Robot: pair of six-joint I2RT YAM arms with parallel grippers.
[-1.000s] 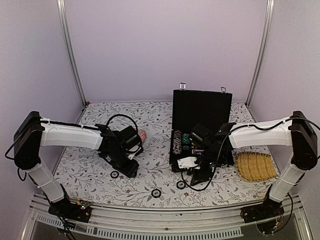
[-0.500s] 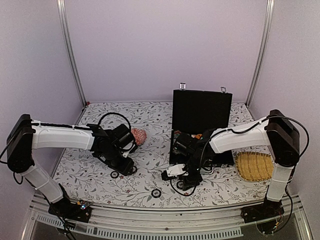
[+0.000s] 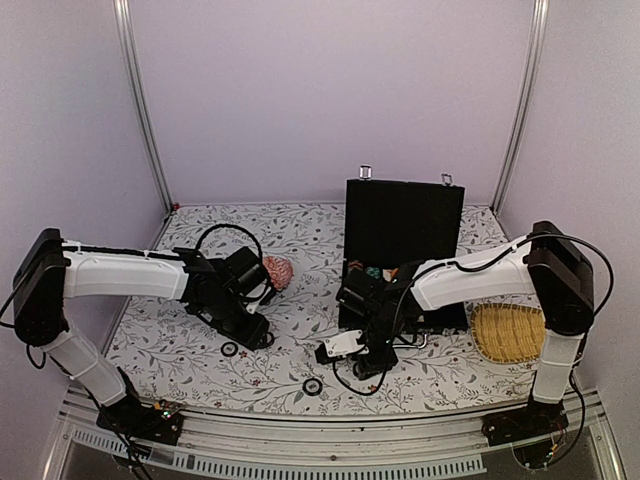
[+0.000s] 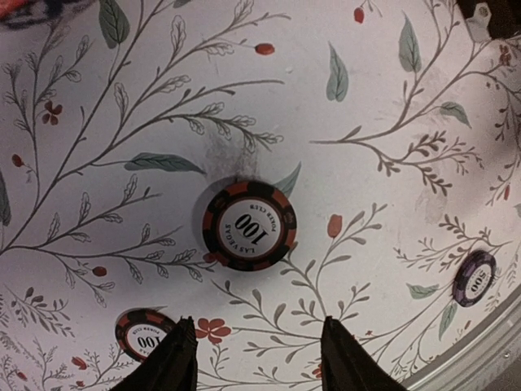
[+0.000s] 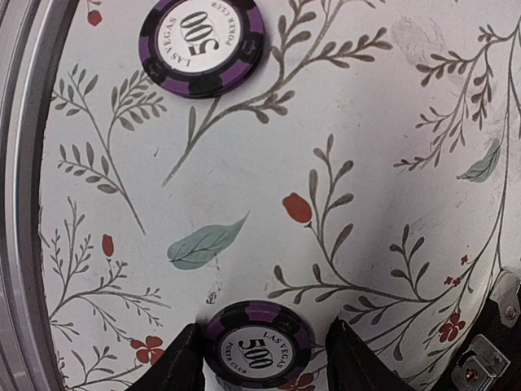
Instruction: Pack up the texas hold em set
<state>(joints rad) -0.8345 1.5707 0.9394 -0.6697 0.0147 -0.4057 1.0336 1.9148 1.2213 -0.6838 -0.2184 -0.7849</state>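
Note:
The black briefcase (image 3: 404, 222) stands open at the back, lid upright. My right gripper (image 5: 259, 358) is open and low over the cloth, with a purple 500 chip (image 5: 259, 342) lying between its fingers. A second purple 500 chip (image 5: 202, 45) lies nearer the rail, and it also shows in the top view (image 3: 312, 386). My left gripper (image 4: 259, 358) is open and empty above the cloth. A red-black 100 chip (image 4: 249, 226) lies just ahead of it and another 100 chip (image 4: 145, 334) lies by its left finger. The card deck is not visible.
A pink patterned dome (image 3: 278, 270) sits behind my left gripper (image 3: 255, 335). A yellow woven tray (image 3: 510, 332) lies at the right of the case. The metal rail (image 3: 330, 432) runs along the near table edge, close to my right gripper (image 3: 360, 362).
My right arm has swung from the case toward the near left and come down over a purple chip. My left gripper has shifted slightly left and stays open.

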